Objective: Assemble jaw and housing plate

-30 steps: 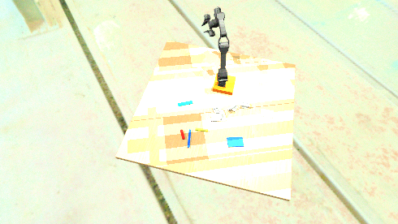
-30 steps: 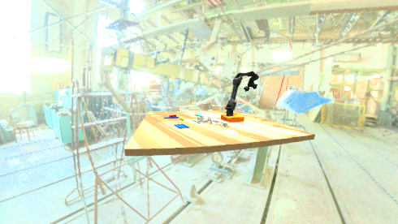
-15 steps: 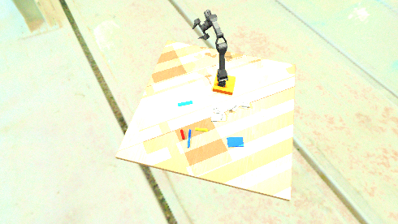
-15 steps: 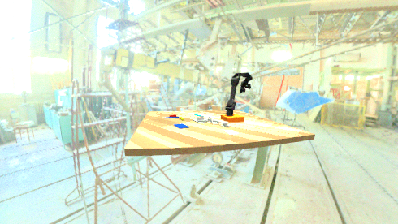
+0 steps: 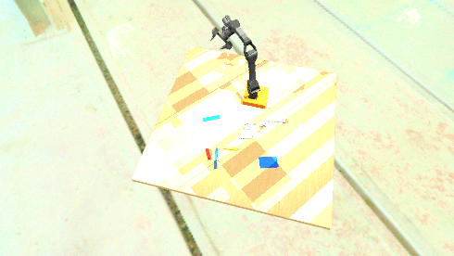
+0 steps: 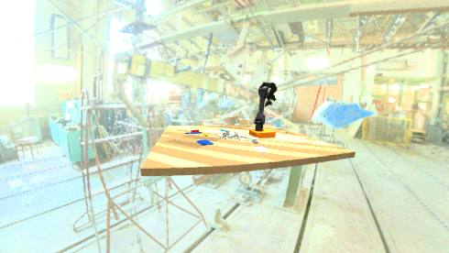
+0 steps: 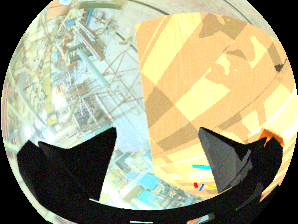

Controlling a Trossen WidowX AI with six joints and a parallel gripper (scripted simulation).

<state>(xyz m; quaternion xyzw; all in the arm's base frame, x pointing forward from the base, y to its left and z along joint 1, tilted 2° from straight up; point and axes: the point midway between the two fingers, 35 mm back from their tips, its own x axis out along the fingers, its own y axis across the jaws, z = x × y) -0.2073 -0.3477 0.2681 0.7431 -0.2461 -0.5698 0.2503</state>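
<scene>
My gripper (image 5: 217,44) (image 7: 158,131) is open and empty, high above the table's far part, well away from the parts. Pale grey-white parts (image 5: 248,134) (image 6: 231,135) lie around the middle of the table in front of the arm's base; more thin pale pieces (image 5: 265,124) are beside them. Jaws, pins, stubs and gear teeth are too small and washed out to tell apart, so I cannot tell whether teeth mesh. A flat blue plate (image 5: 268,162) (image 6: 204,142) lies on the table, apart from the pale parts; I cannot tell if it is the housing plate.
The orange base (image 5: 248,103) (image 6: 262,134) carries the arm. A cyan bar (image 5: 211,118) (image 7: 201,166) lies left of the pale parts in the top view. A red bar (image 5: 208,154), a blue bar (image 5: 215,164) and a yellow bar (image 5: 230,148) lie close together nearer the front edge.
</scene>
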